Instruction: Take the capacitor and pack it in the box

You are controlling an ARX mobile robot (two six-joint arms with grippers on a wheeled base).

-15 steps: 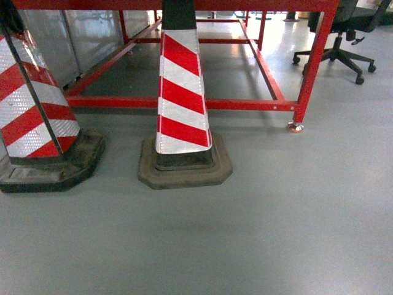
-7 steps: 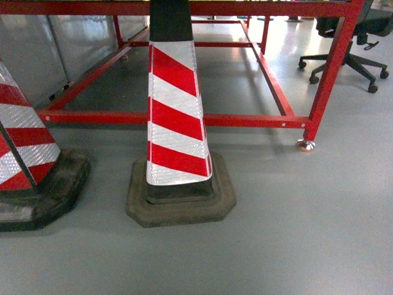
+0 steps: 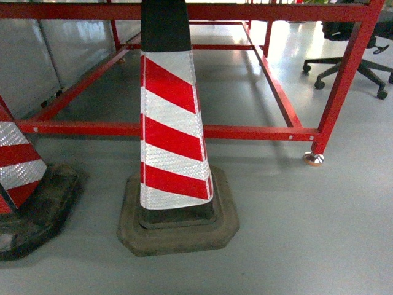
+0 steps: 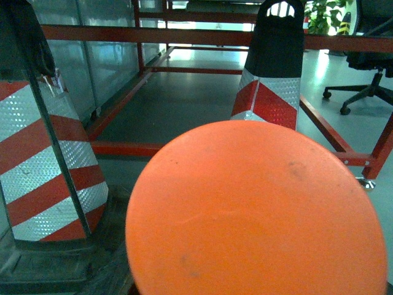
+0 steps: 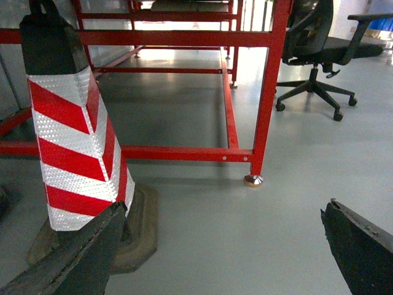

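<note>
A big round orange face, seemingly the capacitor, fills the lower half of the left wrist view. It hangs above the floor right at my left gripper's jaws and hides them completely. My right gripper is open above the bare grey floor, its dark fingers spread wide with nothing between them. The box is out of view. Neither gripper shows in the head view.
A red-and-white striped cone on a dark rubber base stands just ahead, and a second cone stands at the left edge. Behind them runs a red steel frame with a foot. An office chair is at the far right.
The head view has closed in on the cones and the red frame. The middle cone looms larger and lower, and the left cone has slid further off the left edge.
</note>
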